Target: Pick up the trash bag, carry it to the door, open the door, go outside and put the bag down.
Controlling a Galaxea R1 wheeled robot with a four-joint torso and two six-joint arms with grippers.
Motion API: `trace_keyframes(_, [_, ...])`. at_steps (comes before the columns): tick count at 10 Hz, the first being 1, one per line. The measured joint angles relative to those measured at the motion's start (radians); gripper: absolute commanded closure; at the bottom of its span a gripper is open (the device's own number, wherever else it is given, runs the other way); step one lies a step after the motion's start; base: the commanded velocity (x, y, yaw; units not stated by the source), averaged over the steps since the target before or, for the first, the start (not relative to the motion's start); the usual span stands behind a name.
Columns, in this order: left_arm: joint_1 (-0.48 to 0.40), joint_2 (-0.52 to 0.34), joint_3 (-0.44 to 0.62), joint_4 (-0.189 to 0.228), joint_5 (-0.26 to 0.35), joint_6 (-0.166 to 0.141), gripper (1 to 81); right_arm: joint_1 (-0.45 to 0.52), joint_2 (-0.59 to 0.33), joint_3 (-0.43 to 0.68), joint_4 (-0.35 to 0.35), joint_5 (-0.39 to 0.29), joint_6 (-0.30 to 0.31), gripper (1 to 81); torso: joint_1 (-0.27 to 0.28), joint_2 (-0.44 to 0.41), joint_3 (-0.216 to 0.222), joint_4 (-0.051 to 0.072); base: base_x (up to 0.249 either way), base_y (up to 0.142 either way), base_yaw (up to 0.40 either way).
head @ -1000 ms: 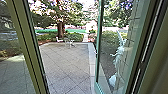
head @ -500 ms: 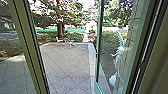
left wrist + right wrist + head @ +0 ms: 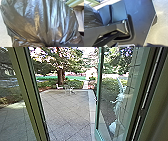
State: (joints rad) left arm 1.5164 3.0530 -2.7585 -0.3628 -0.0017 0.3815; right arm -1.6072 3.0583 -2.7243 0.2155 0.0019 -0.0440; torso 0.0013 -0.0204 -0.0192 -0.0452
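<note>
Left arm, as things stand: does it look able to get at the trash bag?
Probably yes: the trash bag looms close before the left wrist camera, its folds drawn together, with most of its near side uncovered.

leafy tree (image 3: 60, 75), pale furniture (image 3: 59, 87), shrubs (image 3: 76, 84)

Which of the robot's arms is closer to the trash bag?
The left, as far as I can judge: the bag looms large right before its wrist camera. From the right arm's wrist camera it sits farther off, partly behind the robot's jointed bar.
</note>
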Motion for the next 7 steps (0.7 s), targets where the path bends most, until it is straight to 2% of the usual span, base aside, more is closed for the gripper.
trace_keyframes(2, [0.000,0.000,0.000,0.000,0.000,0.000,81.1,0.000,0.001,0.000,0.000,0.003,0.000,1.0,0.000,0.000,0.000,0.000,0.000,0.000,0.000])
trace_keyframes(7, [-0.002,0.000,0.000,0.000,0.000,0.000,81.1,0.001,0.001,0.000,0.000,0.008,0.000,1.0,-0.001,0.000,0.000,0.000,0.074,0.000,0.000])
